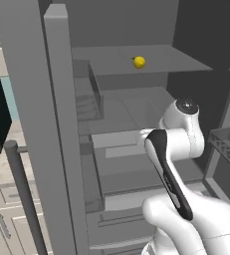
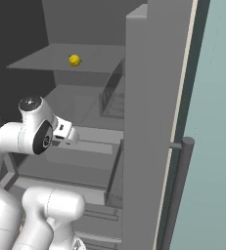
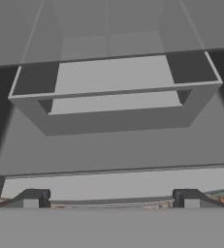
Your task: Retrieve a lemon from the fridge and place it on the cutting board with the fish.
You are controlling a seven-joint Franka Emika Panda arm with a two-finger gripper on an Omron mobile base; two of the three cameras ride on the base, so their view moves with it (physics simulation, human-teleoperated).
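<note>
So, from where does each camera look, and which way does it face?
Left base view: behind the arm, on its left, facing into the open fridge; arm at lower right.
Right base view: behind, on the right, facing the same fridge; arm at lower left.
Hand view: on the hand, looking along the open jaws at a fridge bin; fingertips at the bottom.
Both base views share the lemon on the upper shelf.

You see the tall grey fridge standing open, its doors swung outward, one with a long dark vertical bar handle. Inside, you find grey shelves and a lower drawer. The small round bright yellow lemon lies alone on the upper shelf, toward the front, close to the shelf's front edge. From the right base camera you see the lemon on that same shelf.
</note>
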